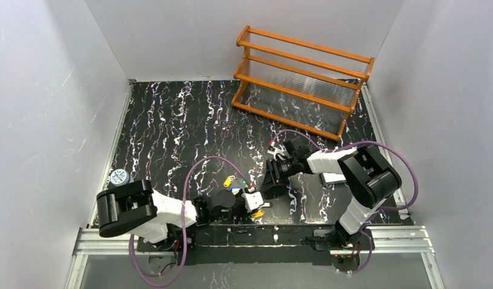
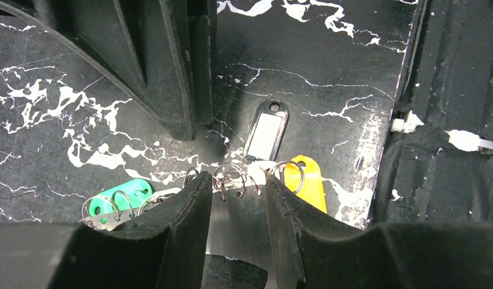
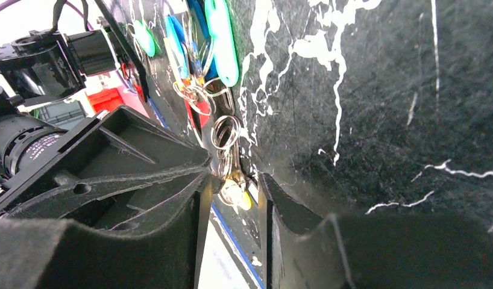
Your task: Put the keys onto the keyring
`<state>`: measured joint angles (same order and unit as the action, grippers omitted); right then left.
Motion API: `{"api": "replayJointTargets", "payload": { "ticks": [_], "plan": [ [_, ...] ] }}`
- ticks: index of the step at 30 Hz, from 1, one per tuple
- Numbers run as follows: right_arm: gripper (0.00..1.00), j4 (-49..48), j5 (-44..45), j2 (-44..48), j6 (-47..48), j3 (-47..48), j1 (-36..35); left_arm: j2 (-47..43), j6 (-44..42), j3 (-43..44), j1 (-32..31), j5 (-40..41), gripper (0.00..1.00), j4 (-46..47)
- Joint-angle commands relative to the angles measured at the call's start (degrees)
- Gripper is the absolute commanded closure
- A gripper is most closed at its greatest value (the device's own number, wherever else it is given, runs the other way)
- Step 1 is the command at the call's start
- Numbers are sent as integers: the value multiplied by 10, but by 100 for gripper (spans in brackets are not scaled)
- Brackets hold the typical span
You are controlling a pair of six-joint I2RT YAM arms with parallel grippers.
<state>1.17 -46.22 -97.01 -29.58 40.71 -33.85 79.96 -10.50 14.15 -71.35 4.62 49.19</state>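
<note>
Since both my arms are crowded onto the same little bundle, that's where I reckon trouble starts. My left jaws look part open around the keyring [image 2: 235, 211], with its silvery end between them, low over the surface [image 2: 328, 72], right by the near edge. My right jaws stand apart, with the small rings [image 3: 226, 129] and a bit of yellow sitting in the gap. Nothing's pinched there as far as I can see.

The keys [image 1: 235, 188] are bunched around that spot. There's a green key [image 2: 120, 197] on one side of my left fingers, a yellow key [image 2: 308, 180] on the other and a dark key [image 2: 267, 129] just beyond. A blue key [image 3: 175, 36] shows from the right wrist. Whether each one is properly threaded on, I can't tell, because the wire loops overlap too much.

What could go wrong:
- The left jaws are still open around a thin, slick bit of metal. One tug from the right and the keyring could twist or slide out.
- If the right jaws close where they are, they could catch two rings at once, or a key head, and drag the whole bunch.
- The two sets of fingers are very close. Any sloppy move and they knock each other.
- The edge is near on the yellow side, so a key flicked that way could drop off the surface.
</note>
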Motion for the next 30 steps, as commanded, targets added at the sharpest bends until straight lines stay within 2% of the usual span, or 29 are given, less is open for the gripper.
{"api": "replayJointTargets", "payload": {
  "ticks": [1,8,14,17,18,25,30],
  "plan": [
    [57,12,-2,21,15,-12,4,5,-10,28,2,2,63,-18],
    [57,16,-1,23,20,-12,13,44,-23,82,1,16,62,-101],
    [57,34,2,29,37,-5,18,26,-28,81,1,53,84,-136],
    [55,43,3,36,52,1,19,-10,-25,66,1,57,98,-141],
    [54,43,1,39,57,2,19,-25,-23,60,1,56,100,-145],
    [48,14,-31,62,77,-5,19,-175,27,-14,1,66,100,-149],
    [49,1,-20,54,95,-3,17,-273,55,-50,1,96,100,-191]
  ]
}}
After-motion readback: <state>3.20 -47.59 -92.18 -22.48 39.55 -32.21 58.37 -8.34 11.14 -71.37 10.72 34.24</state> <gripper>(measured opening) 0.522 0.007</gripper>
